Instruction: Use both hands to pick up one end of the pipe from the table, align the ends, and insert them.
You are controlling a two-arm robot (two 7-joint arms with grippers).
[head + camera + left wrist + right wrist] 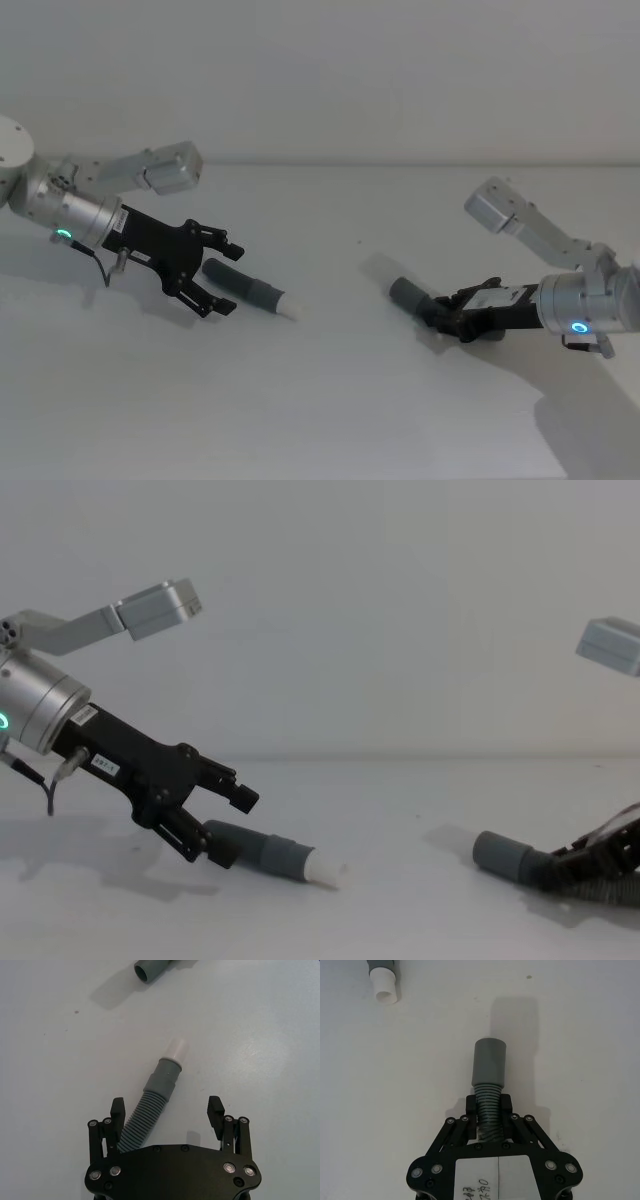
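On the white table, the left gripper, centre-left in the head view, hangs spread wide astride the pipe — gripping nothing. The right gripper, lower right, is clamped on the corrugations behind the plain cuff. The white-tipped end lies just ahead of the left gripper, its long axis pointing lower right.

Open counter stretches between the white tip and the open cuff, which lie well apart. The left claw spreads wide astride the pipe, leaving room on one side. The right claw clamps the pipe just behind the cuff.
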